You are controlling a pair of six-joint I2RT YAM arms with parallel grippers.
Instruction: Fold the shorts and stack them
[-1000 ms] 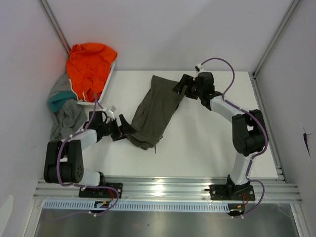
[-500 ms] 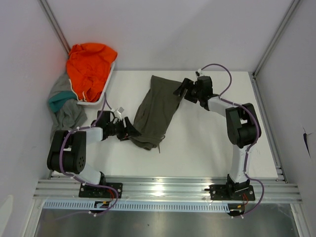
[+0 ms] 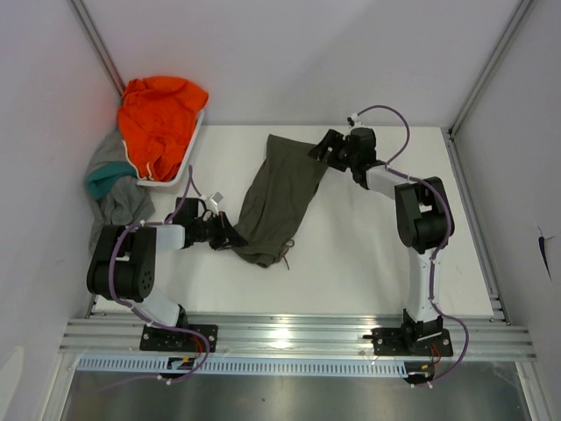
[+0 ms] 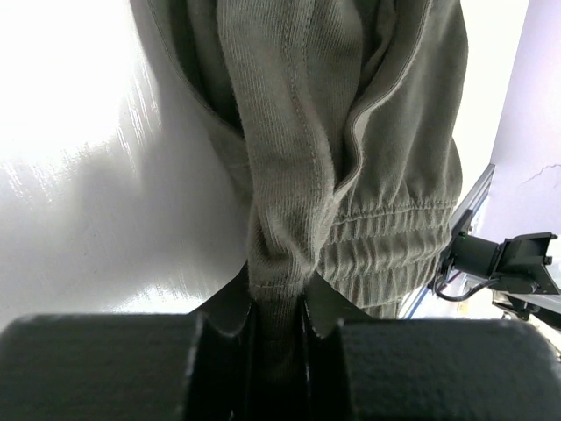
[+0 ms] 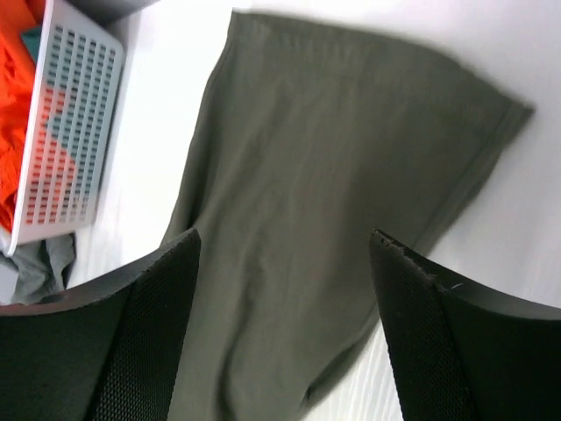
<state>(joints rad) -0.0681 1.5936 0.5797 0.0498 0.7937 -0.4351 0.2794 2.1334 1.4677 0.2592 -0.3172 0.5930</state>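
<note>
Olive green shorts (image 3: 280,197) lie stretched out slantwise on the white table, waistband end near me. My left gripper (image 3: 230,235) is at that near-left edge. In the left wrist view its jaws (image 4: 279,303) are shut on a bunched fold of the olive cloth (image 4: 351,132). My right gripper (image 3: 324,151) hovers at the far end of the same shorts. It is open (image 5: 282,237), the olive cloth (image 5: 333,158) lying below and between its fingers (image 5: 166,324). Grey shorts (image 3: 123,197) hang crumpled at the table's left edge.
A white basket (image 3: 188,149) stands at the back left, holding an orange garment (image 3: 158,114) with a teal one (image 3: 103,180) beside it. The basket's slotted wall (image 5: 70,132) shows in the right wrist view. Enclosure walls rise on three sides; an aluminium rail (image 3: 289,333) runs along the front.
My left gripper has closed on the near-left edge of the olive shorts. The right gripper shifted slightly over the shorts' far end and its jaws narrowed a little.
</note>
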